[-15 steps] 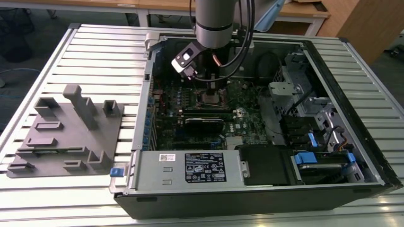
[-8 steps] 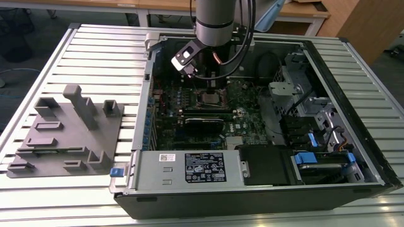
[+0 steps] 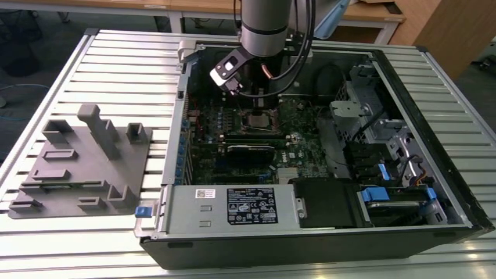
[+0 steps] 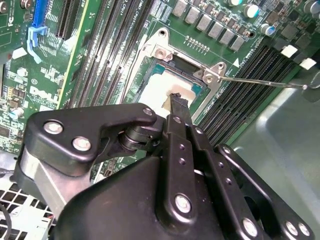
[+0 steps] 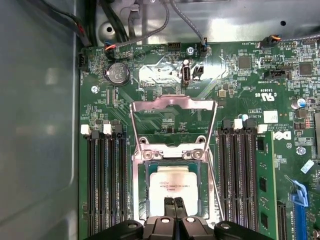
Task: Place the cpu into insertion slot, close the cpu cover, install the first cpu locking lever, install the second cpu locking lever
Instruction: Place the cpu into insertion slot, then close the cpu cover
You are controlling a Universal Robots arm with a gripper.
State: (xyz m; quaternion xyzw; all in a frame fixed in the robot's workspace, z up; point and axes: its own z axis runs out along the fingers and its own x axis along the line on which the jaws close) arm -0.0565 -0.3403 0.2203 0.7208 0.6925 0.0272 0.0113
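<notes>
The cpu point(image 5: 173, 184), a silver-grey square chip, lies flat in the insertion slot point(image 5: 140, 186) on the green motherboard. The cpu cover point(image 5: 172, 102), a silver frame with a cut-out window, is swung open away from the slot. My gripper point(image 5: 174, 203) hangs just above the chip's near edge with its two black fingers pressed together and nothing between them. In the second wrist view the fingertips point(image 4: 178, 101) sit over the cpu point(image 4: 161, 89), inside the slot's metal rim point(image 4: 160, 51). The exterior view has the gripper point(image 3: 259, 106) lowered into the open computer case above the slot point(image 3: 259, 120).
A thin metal locking lever point(image 4: 262, 82) sticks out sideways from the socket corner. Black memory slots point(image 5: 106, 180) flank the socket on both sides. The case walls point(image 3: 403, 87) close in the board. A grey fixture block point(image 3: 81, 163) lies on the slatted table at the exterior view's left.
</notes>
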